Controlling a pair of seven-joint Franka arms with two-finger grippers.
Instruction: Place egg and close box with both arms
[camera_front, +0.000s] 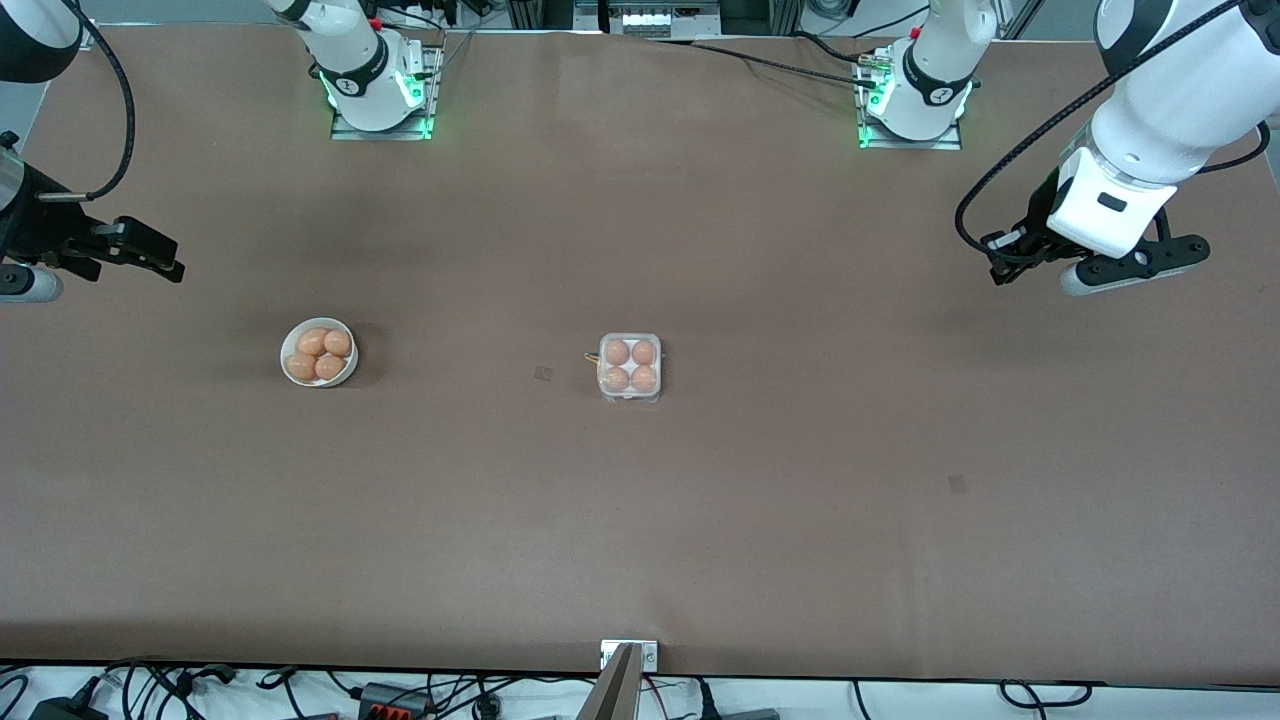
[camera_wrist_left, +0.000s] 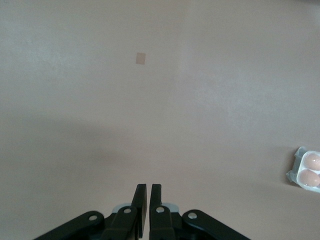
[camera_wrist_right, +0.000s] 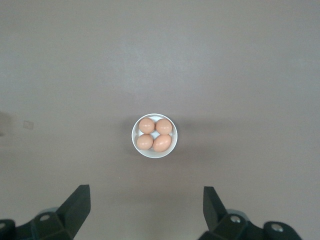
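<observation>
The box (camera_front: 630, 367) sits at the middle of the table with its clear lid down and an egg (camera_front: 618, 352) in each cup. Its corner also shows in the left wrist view (camera_wrist_left: 306, 170). A round white bowl (camera_front: 286, 343) with several more eggs (camera_front: 313, 342) stands toward the right arm's end; it also shows in the right wrist view (camera_wrist_right: 135, 134). My left gripper (camera_front: 1003, 266) hangs over bare table at the left arm's end, shut and empty (camera_wrist_left: 148, 192). My right gripper (camera_front: 165, 262) hangs at the right arm's end, open and empty (camera_wrist_right: 146, 200), with the bowl ahead of it.
Small square patches mark the brown table beside the box (camera_front: 543, 373) and nearer the front camera (camera_front: 957, 484); one shows in the left wrist view (camera_wrist_left: 141, 59). A metal bracket (camera_front: 629, 655) sits at the table's front edge. The arm bases stand along the back edge.
</observation>
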